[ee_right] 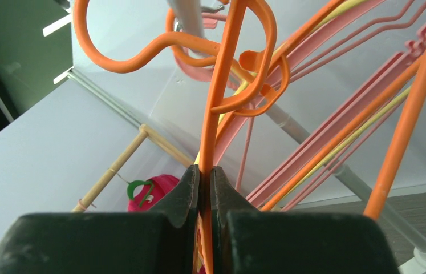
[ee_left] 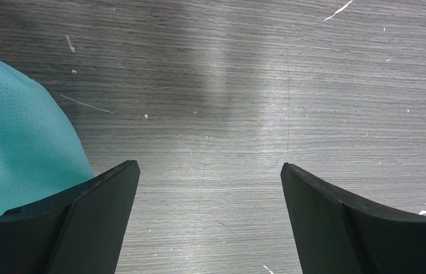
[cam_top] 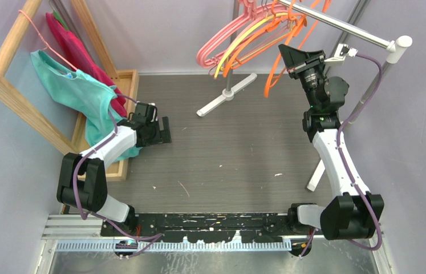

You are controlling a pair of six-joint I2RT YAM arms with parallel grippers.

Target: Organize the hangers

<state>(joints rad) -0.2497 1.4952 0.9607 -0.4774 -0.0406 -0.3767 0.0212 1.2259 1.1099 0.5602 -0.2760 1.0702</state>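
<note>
Several bare hangers hang bunched on a metal rail (cam_top: 341, 25) at the back: pink (cam_top: 222, 40), yellow (cam_top: 239, 43) and orange (cam_top: 259, 31). My right gripper (cam_top: 288, 56) is raised just under the rail and shut on the thin bar of an orange hanger (cam_top: 273, 80). In the right wrist view the orange bar (ee_right: 219, 97) runs up between the closed fingers of the right gripper (ee_right: 205, 174), and the hook curves over the rail. My left gripper (cam_top: 165, 130) is open and empty low over the table at the left; the left wrist view shows the left gripper (ee_left: 210, 171) over bare wood grain.
A wooden rack (cam_top: 11, 45) at the left holds a thin pink hanger (cam_top: 42, 37) draped with teal cloth (cam_top: 79, 91) and a red garment (cam_top: 73, 43). The teal cloth (ee_left: 16, 131) lies beside my left fingers. The rail's white foot (cam_top: 226, 94) stands mid-back.
</note>
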